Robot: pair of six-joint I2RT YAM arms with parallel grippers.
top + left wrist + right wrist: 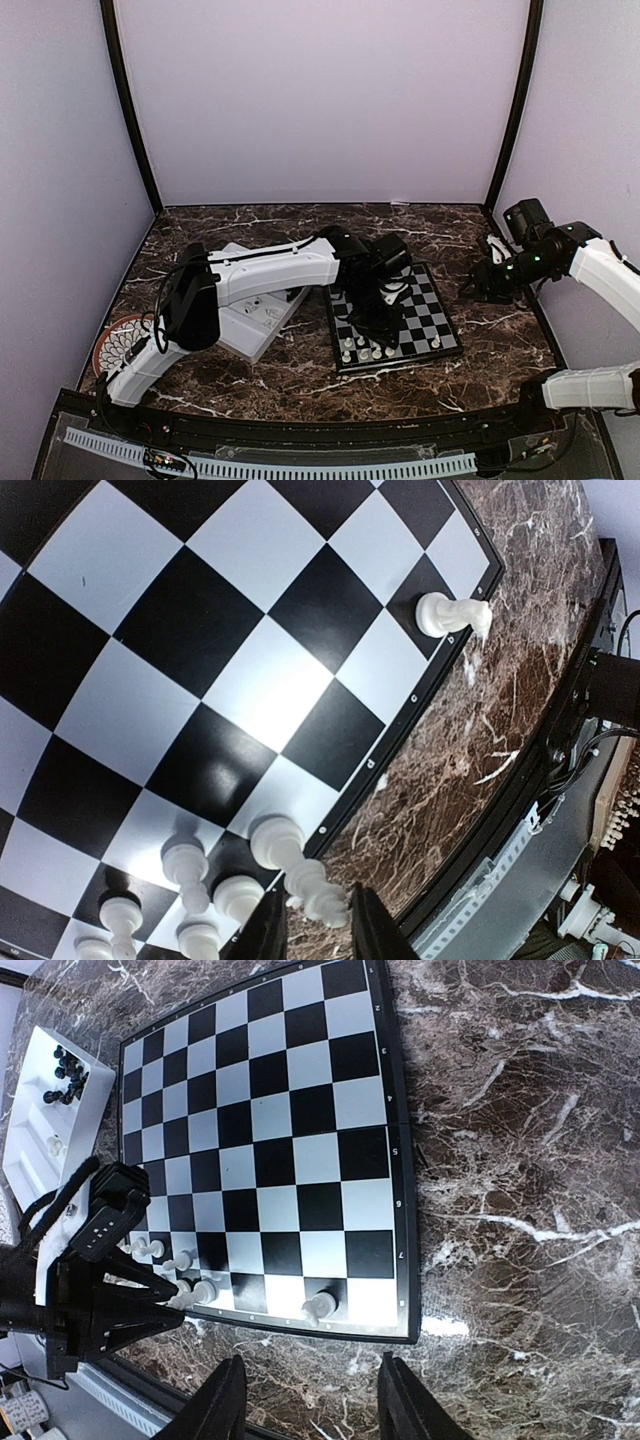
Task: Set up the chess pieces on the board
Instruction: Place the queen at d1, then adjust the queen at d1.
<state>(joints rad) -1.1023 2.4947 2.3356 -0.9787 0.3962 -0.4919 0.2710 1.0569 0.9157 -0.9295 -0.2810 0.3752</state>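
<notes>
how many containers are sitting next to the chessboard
2: a white divided tray just left of the board, partly under the left arm, and a round patterned plate farther left. The arm may hide others.

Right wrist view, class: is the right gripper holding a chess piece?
No, the right gripper stands open over the table, nothing between its fingers.

Your left arm (270, 270) and right arm (608, 272) wear glossy white shells between black joints; a thin black cable (158, 302) loops at the left shoulder, small green lights (515, 266) glow on the right, and the right gripper (310, 1400) is matt black.
</notes>
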